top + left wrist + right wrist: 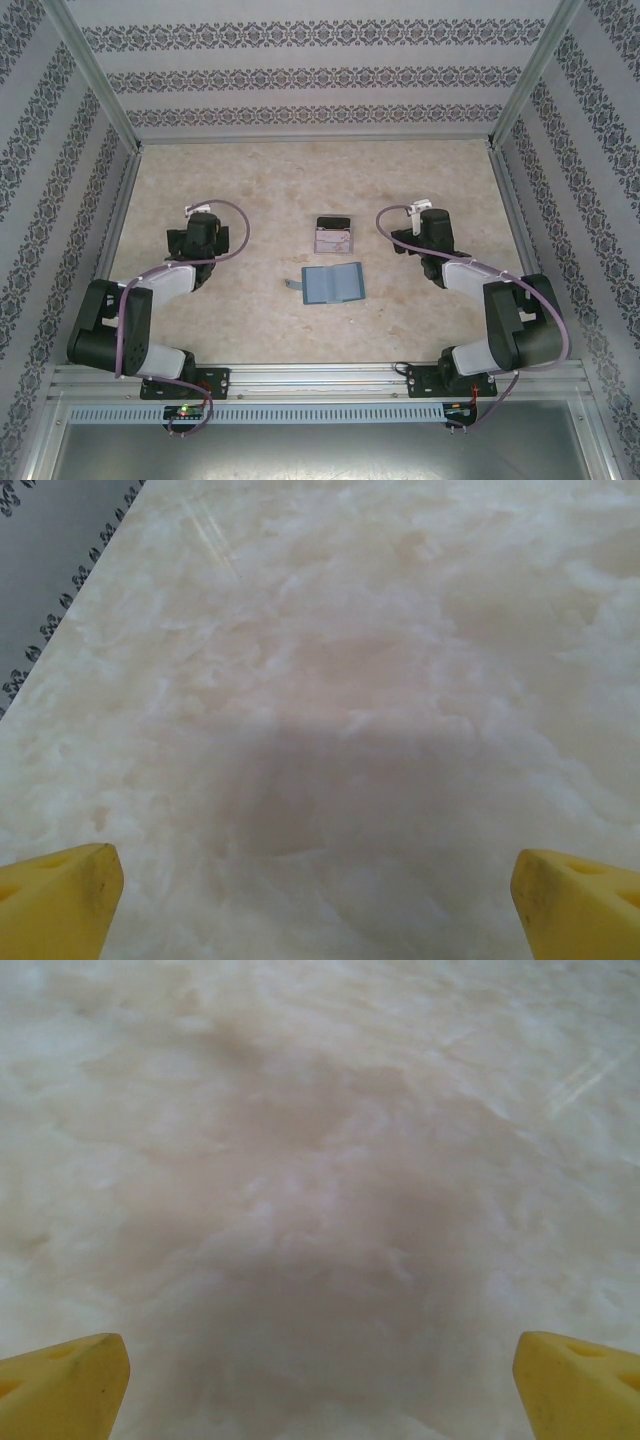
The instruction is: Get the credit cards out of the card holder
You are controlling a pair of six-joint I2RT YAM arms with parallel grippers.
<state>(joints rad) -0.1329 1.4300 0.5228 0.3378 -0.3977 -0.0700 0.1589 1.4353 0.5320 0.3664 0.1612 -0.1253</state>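
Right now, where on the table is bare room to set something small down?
Bare table lies left of the card holder toward the left gripper, right of it toward the right gripper, and along the far wall. Crowded only mid-table, where the clear box sits just behind the holder.

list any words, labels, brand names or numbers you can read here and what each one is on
No readable text anywhere.
card holder: plain blue, no lettering visible.
small clear box: any print on what lies in it is too small to read.
walls: ornamental bands, not letters.
table: marbled surface, no markings.
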